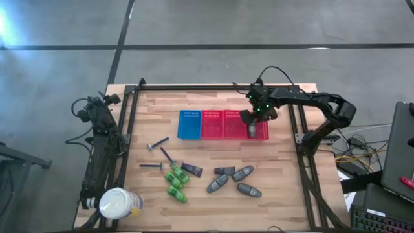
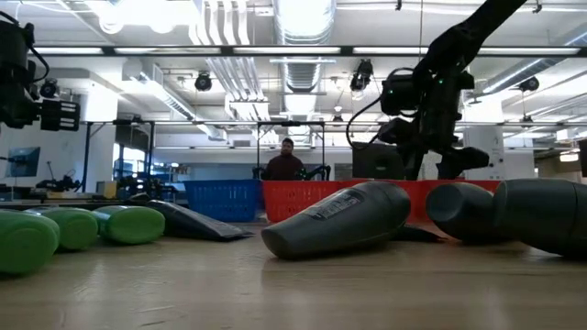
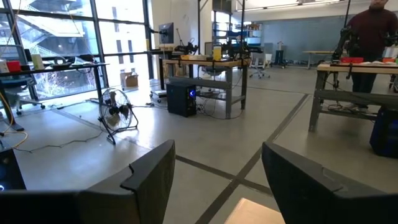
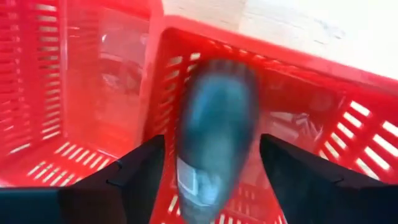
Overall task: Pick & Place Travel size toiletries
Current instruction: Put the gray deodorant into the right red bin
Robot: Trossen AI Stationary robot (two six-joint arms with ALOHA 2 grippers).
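My right gripper (image 1: pixel 251 120) hangs open over the rightmost red mesh basket (image 1: pixel 261 134), fingers pointing down. In the right wrist view a grey oval container (image 4: pixel 214 134) (image 1: pixel 251 131) shows blurred between and below the spread fingers, clear of both, over the basket's floor. It is also visible under the gripper. On the table's near half lie three more grey containers (image 1: pixel 242 173), green bottles (image 1: pixel 176 181), dark tubes (image 1: pixel 191 170) and razors (image 1: pixel 157 144). My left gripper (image 3: pixel 217 180) is open and parked at the table's left edge, facing the room.
A blue basket (image 1: pixel 189 124) and further red baskets (image 1: pixel 212 124) stand in a row left of the right gripper. A large white jar (image 1: pixel 119 204) sits at the near left corner. Bare wood lies between the baskets and the toiletries. A person (image 2: pixel 286 163) stands beyond the table.
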